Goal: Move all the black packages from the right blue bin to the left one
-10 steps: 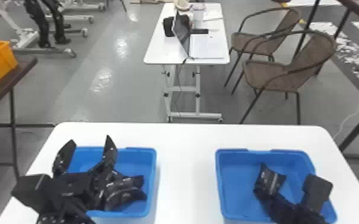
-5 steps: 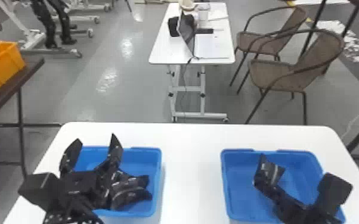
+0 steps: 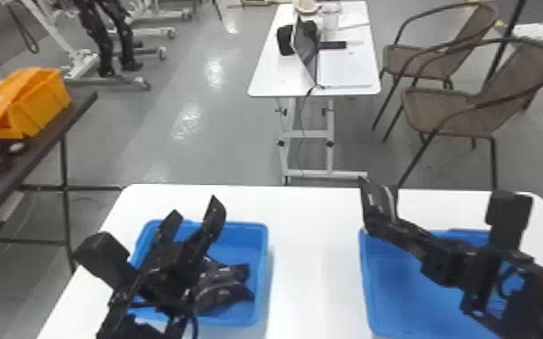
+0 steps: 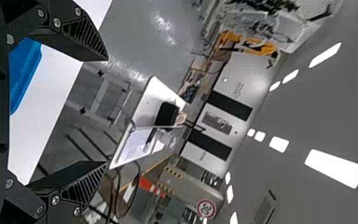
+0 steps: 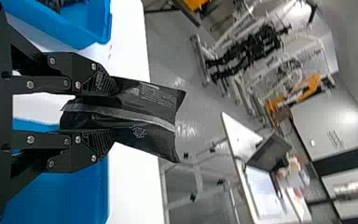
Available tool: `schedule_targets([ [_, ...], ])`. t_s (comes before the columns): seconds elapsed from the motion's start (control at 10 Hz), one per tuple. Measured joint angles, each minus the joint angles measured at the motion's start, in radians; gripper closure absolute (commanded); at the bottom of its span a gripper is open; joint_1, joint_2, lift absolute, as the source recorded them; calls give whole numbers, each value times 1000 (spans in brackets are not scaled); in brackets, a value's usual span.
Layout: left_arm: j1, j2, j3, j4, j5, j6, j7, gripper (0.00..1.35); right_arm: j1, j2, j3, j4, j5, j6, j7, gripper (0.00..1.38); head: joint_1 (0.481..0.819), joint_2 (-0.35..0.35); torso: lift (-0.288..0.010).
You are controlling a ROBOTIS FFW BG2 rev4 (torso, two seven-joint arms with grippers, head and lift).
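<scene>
Head view: the right tool (image 3: 375,223) is closing on a black package (image 3: 378,197) and is holding it up beside the far inner corner of the right blue bin (image 3: 366,275), the package standing above the level of the rim. In the right wrist view, the two ribbed fingers (image 5: 100,84) are pinching the package from opposite sides, part of it projecting past their tips; a pale band is running along its length, and small print is showing on its surface. The left tool (image 3: 196,213) is hovering over the left blue bin (image 3: 261,266), its fingers (image 4: 81,39) standing wide apart with nothing between them. Inside that bin, more black packages (image 3: 223,288) are lying in a crumpled heap toward the inner side. Both bins are resting on the white bench (image 3: 313,252), well apart from each other, with a bare strip of its top running between them. Beyond the bench, a farther table (image 3: 268,76) is carrying an open laptop (image 3: 304,47), and two brown chairs (image 3: 460,110) are standing to its right. At the left side, an orange crate (image 3: 40,106) is sitting on a dark table (image 3: 79,106)
</scene>
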Motion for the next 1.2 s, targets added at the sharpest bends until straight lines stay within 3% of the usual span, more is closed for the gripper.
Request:
schedule_targets([
  [0.1,-34,36,-7,0,78,83,-34,245,-72,-4,48,44,23,19,46,897,695,149,-42],
  [0.2,-68,54,-4,0,117,161,-81,242,-142,-14,109,95,27,23,99,897,695,159,-42],
  [0.3,-96,48,8,0,117,230,-141,236,-209,-20,174,152,30,15,166,897,695,179,-42],
  [0.6,-157,-28,46,5,41,357,-252,147,-354,-24,323,311,2,-33,309,897,695,228,-42],
  [0.8,-176,-35,40,12,38,384,-257,99,-393,-26,367,345,-6,-55,334,897,695,236,-42],
  [1.0,-204,-24,14,35,70,412,-266,102,-427,-32,416,385,-50,-73,342,897,695,237,-42],
  [1.1,-217,-18,-4,51,87,415,-270,173,-439,-34,432,392,-58,-76,343,897,695,229,-42],
  [1.2,-226,-16,-14,60,92,419,-271,743,-448,-34,442,396,-60,-78,346,897,695,225,-42],
])
